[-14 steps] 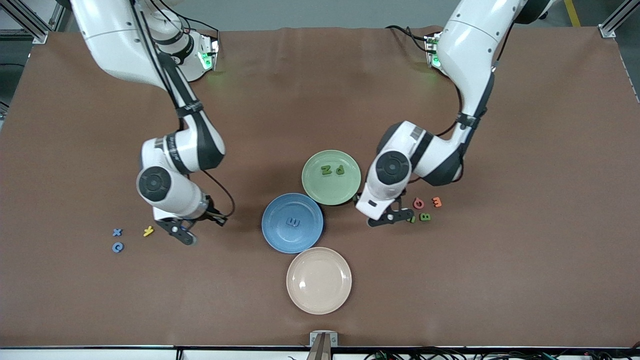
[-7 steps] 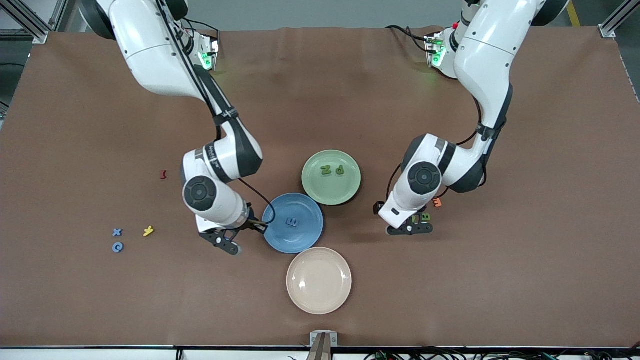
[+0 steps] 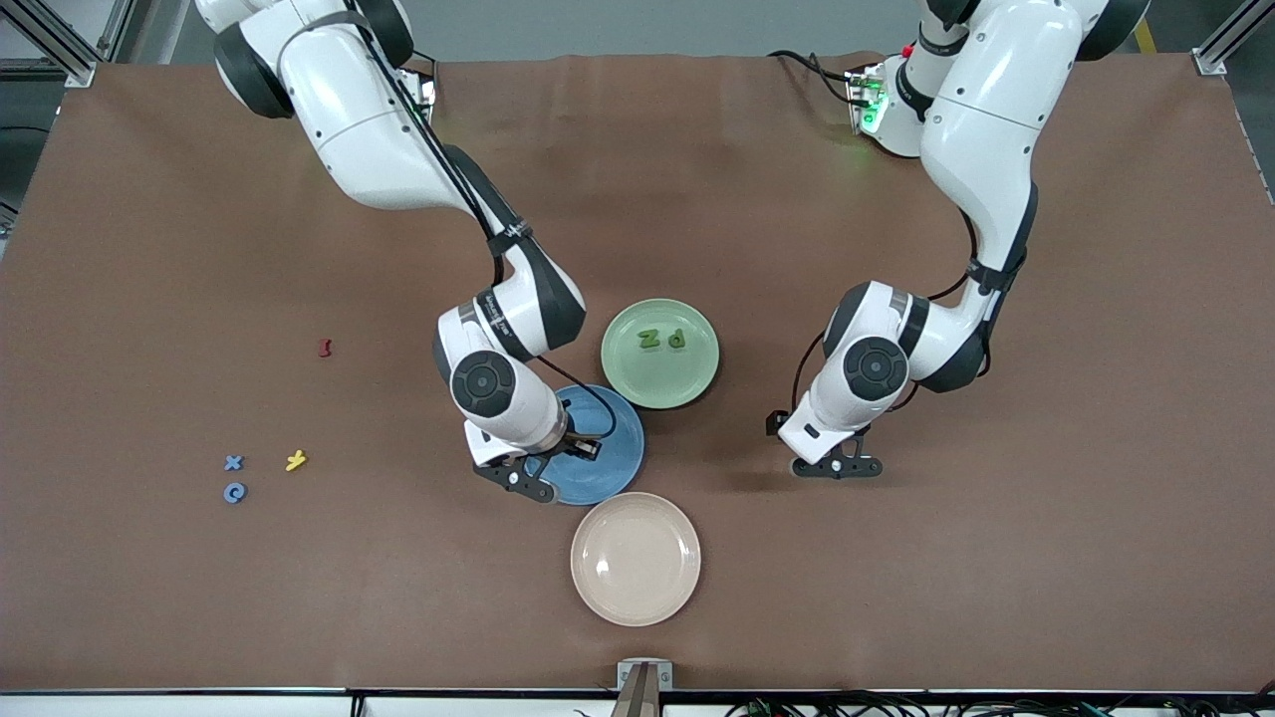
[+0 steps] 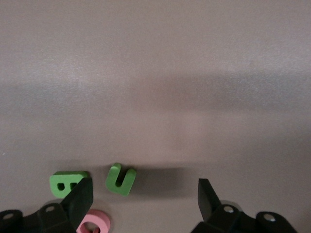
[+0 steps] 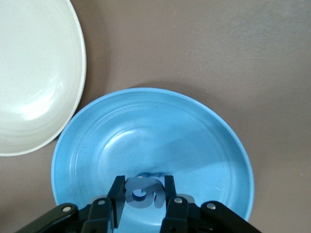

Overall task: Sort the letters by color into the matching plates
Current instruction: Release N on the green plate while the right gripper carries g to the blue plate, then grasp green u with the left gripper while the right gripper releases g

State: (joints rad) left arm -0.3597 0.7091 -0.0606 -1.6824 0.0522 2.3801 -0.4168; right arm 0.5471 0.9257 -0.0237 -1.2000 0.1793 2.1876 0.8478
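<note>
Holding a blue letter [image 5: 142, 192] between its fingers, your right gripper [image 3: 538, 478] hangs over the blue plate [image 3: 610, 468], at the plate's edge toward the right arm's end of the desk. In the right wrist view the jaws are clamped on both sides of the piece, and a second blue piece lies in the plate just under it. The cream plate [image 3: 636, 559] sits touching or just beside the blue plate, nearer the front camera. The green plate [image 3: 659, 354] sits just beside the blue plate, farther from the camera, with two green letters [image 3: 662, 339] lying in it.

Your left gripper [image 3: 837, 466] is low over bare desk toward the left arm's end, jaws spread wide with nothing between them. In the left wrist view, a green U-shaped letter [image 4: 121, 178] lies within the open span, close to one finger [image 4: 80, 199]. A green B [image 4: 67, 182] lies beside that finger, and a pink ring-shaped piece [image 4: 95, 222] is partly hidden by it. The front view does not show these three; the arm covers them.

Toward the right arm's end you have a blue X [image 3: 233, 462] and a blue C [image 3: 234, 492] close together, a yellow piece [image 3: 295, 460] just beside the X, and a red piece [image 3: 324, 348] well apart, farther from the camera.
</note>
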